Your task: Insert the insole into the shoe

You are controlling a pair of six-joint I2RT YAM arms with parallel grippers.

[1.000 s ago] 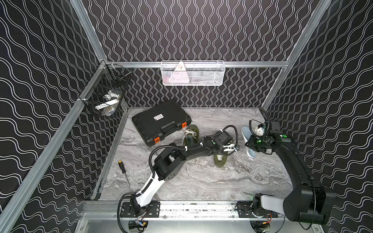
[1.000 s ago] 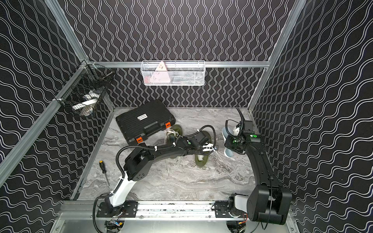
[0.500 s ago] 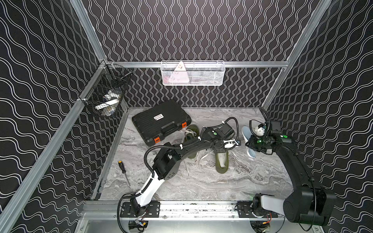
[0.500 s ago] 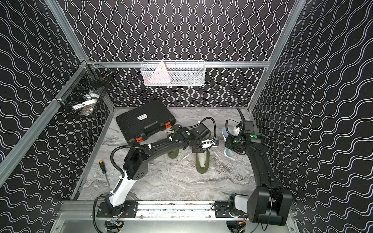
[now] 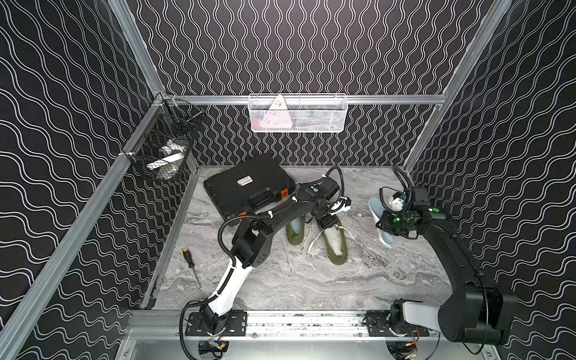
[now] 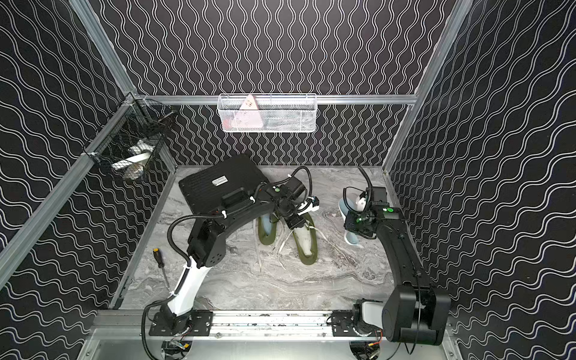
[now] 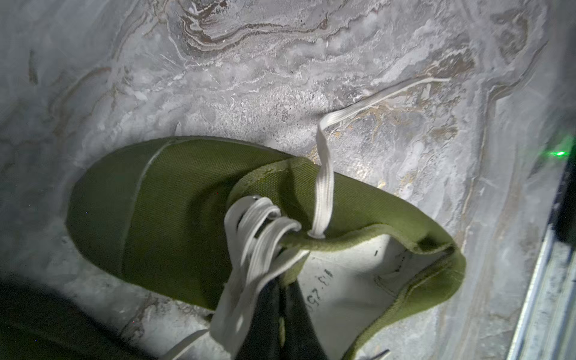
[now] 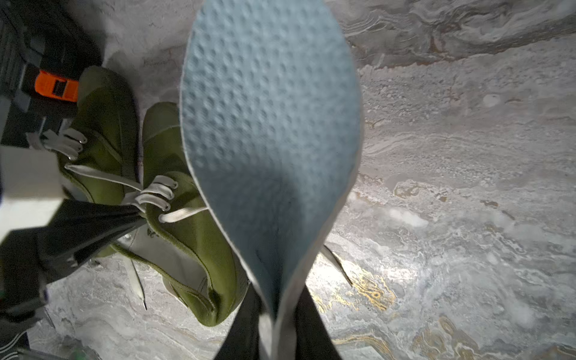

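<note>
Two olive green shoes lie side by side mid-table. The right-hand shoe (image 5: 336, 247) (image 6: 306, 247) (image 7: 174, 212) (image 8: 199, 237) shows a bare white inside. My left gripper (image 5: 325, 222) (image 6: 294, 220) (image 7: 282, 280) is shut on that shoe's collar edge beside the white laces. The other shoe (image 5: 295, 232) (image 8: 106, 124) lies to its left. The light blue dimpled insole (image 5: 376, 207) (image 6: 344, 208) (image 8: 268, 124) hangs above the table, right of the shoes. My right gripper (image 5: 389, 224) (image 6: 355, 225) (image 8: 276, 311) holds its narrow end.
A black tool case (image 5: 249, 187) with orange latches lies behind the shoes, to the left. A screwdriver (image 5: 191, 265) lies near the left wall. A white wire basket (image 5: 297, 113) hangs on the back wall and a black one (image 5: 165, 149) on the left. Loose laces (image 5: 311, 249) trail over the marble.
My left wrist has drawn back toward the far side while gripping the shoe, and more of the shoe's opening shows now. The right arm with the insole has barely moved.
</note>
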